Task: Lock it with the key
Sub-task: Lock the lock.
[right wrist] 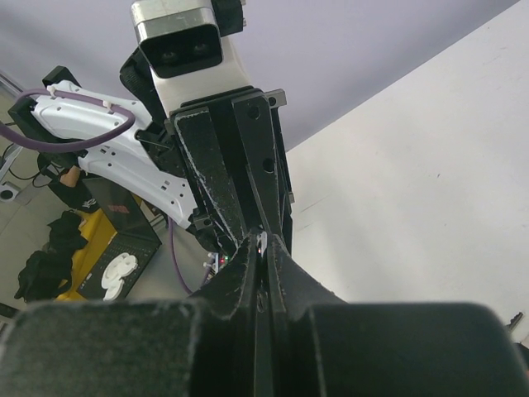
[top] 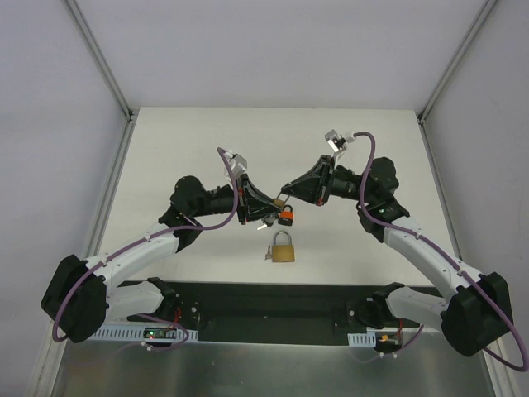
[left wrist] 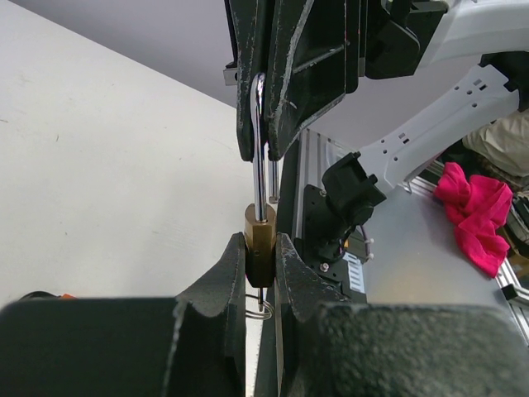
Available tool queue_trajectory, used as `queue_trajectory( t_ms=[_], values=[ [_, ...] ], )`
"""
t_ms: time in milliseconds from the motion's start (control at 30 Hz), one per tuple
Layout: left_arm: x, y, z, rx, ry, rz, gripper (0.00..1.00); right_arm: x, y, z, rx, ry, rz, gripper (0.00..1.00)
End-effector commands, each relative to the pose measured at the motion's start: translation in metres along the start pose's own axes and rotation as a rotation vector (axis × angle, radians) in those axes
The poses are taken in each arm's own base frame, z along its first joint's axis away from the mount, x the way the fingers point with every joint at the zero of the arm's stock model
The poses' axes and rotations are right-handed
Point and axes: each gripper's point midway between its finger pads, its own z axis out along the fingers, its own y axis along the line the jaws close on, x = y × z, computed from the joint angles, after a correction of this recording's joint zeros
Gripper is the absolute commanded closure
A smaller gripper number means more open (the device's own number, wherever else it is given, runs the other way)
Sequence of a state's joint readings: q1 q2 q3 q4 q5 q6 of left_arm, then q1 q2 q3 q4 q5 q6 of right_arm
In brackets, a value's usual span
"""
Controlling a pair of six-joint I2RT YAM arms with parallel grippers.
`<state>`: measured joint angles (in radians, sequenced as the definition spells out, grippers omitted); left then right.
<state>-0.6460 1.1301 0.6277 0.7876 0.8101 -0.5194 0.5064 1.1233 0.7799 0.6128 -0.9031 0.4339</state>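
**Both grippers meet above the table centre, sharing one brass padlock.**

The left gripper has its fingers pressed against the body of the brass padlock and holds it clear of the white table. In the left wrist view the shackle rises toward 12 o'clock from the body. It ends between the fingers of the right gripper, which are pinched onto it. In the top view a small key lies on the table at 6 o'clock from the meeting point. A second brass padlock lies flat just beside the key, at its 3 o'clock. An orange-and-black item sits between the grippers and this second padlock. It is a padlock too, and whether anything grips it cannot be told.
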Motion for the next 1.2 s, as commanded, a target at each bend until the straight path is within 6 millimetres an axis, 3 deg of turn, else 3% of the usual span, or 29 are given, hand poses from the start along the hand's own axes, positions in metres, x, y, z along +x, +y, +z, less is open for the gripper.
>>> queue_trajectory(
  t_ms=[0, 500, 967, 1167],
  values=[
    [-0.034, -0.031, 0.002, 0.127, -0.078, 0.137, 1.00, -0.002, 0.005, 0.001, -0.027, -0.017, -0.025, 1.00],
    [-0.048, -0.061, -0.001, 0.265, -0.100, 0.146, 1.00, 0.005, 0.004, 0.004, -0.037, -0.017, -0.030, 0.99],
    [-0.067, -0.074, -0.006, 0.310, -0.198, 0.171, 1.00, 0.020, 0.006, 0.005, -0.043, 0.001, -0.010, 1.00],
    [-0.074, -0.071, -0.006, 0.317, -0.235, 0.154, 1.00, 0.027, 0.009, 0.007, -0.052, 0.009, -0.002, 1.00]
  ],
)
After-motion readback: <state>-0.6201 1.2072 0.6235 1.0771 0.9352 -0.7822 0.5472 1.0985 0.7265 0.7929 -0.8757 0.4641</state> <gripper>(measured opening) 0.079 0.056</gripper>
